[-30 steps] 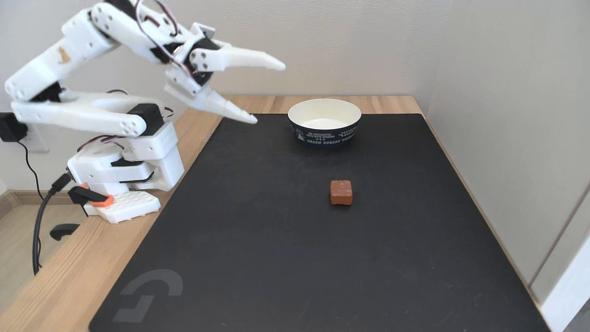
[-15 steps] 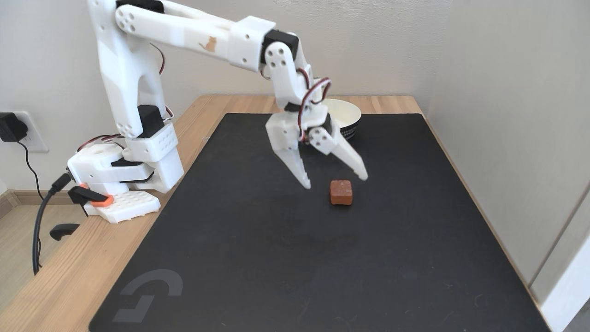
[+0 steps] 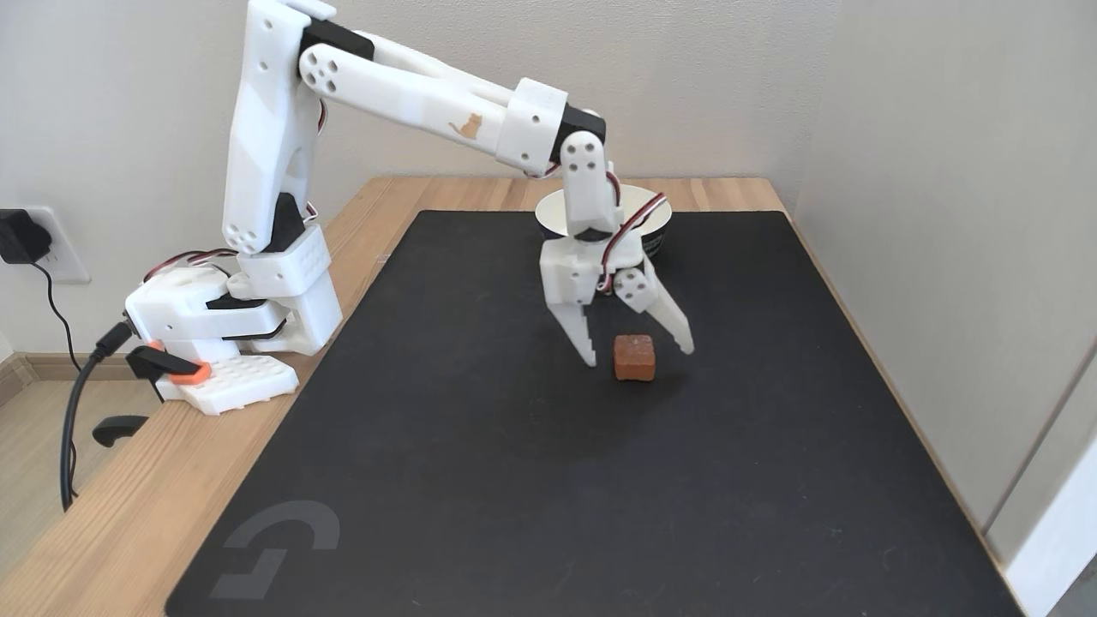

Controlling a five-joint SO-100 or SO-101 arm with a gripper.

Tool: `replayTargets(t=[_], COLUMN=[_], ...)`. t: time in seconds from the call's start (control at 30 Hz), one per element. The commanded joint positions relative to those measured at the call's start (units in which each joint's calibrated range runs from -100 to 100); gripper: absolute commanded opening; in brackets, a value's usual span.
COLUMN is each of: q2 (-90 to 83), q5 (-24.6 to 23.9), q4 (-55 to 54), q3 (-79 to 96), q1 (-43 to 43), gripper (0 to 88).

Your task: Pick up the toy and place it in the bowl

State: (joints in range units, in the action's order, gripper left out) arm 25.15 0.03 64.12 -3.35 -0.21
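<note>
The toy (image 3: 635,357), a small reddish-brown block with rounded edges, lies on the black mat in the fixed view. My white gripper (image 3: 638,355) points down over it, open, with one finger to the block's left and the other to its right; neither finger touches it. Behind the gripper stands the bowl (image 3: 656,224), white inside and dark navy outside, mostly hidden by my wrist.
A black mat (image 3: 514,480) covers most of the wooden table (image 3: 128,506). My arm's base (image 3: 231,317) is clamped at the table's left edge, with cables hanging off. A wall (image 3: 943,214) runs close along the right side.
My arm swung out from its folded pose over the mat, then came down and forward. The open fingers now straddle the block instead of hanging above and behind it.
</note>
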Motion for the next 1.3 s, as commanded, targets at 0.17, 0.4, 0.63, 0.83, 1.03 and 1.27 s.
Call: replayTargets(t=[0.17, 0.4, 0.63, 0.83, 1.03, 1.27], q2=[1.2, 0.6, -5.9, -24.9, -39.9, -46.3], q5=[0.1, -0.3, -0.3, -3.6, -7.6, -9.7], q4=[-1.8, -1.8, -0.7, -1.9, -16.3, -43.4], q3=[-1.3, -1.4, -12.9, -13.1, 12.2, 44.9], q1=[0.8, 2.4, -2.4, -11.9, -21.7, -34.1], gripper=[12.8, 2.2, 2.2, 2.2, 2.2, 2.2])
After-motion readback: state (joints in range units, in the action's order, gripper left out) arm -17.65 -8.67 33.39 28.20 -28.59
